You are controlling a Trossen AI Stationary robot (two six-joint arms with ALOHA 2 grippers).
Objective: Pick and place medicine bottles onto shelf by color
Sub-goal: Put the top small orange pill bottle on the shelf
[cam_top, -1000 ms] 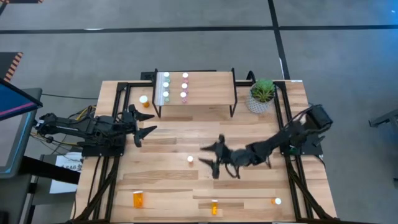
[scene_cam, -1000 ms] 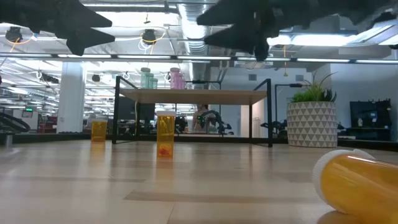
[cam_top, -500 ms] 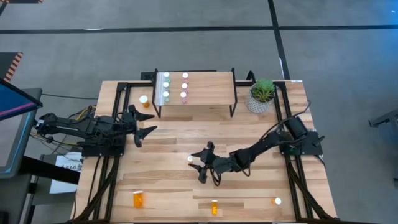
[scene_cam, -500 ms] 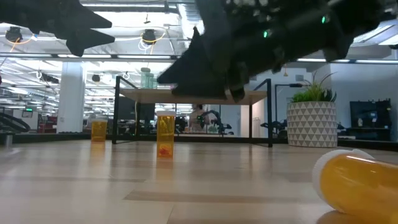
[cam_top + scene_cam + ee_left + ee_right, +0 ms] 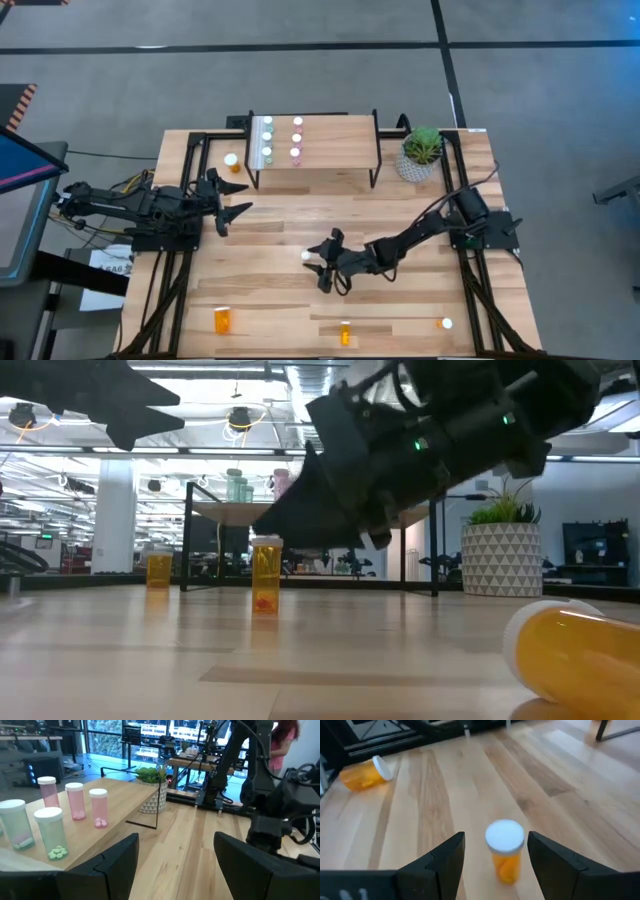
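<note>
From above, we see the right tool (image 5: 320,262) wide open around an upright orange bottle (image 5: 306,256) at mid-surface, not touching it. The left tool (image 5: 228,200) waits open near the shelf (image 5: 335,140).

At surface level, that bottle (image 5: 265,574) stands before the shelf (image 5: 235,513).

Our right wrist shows the bottle (image 5: 505,851) between spread fingers (image 5: 442,857), empty.

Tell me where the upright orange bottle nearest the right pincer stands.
In the high view, the orange bottle stands mid-table, just ahead of the open right pincer, in front of the shelf.
</note>
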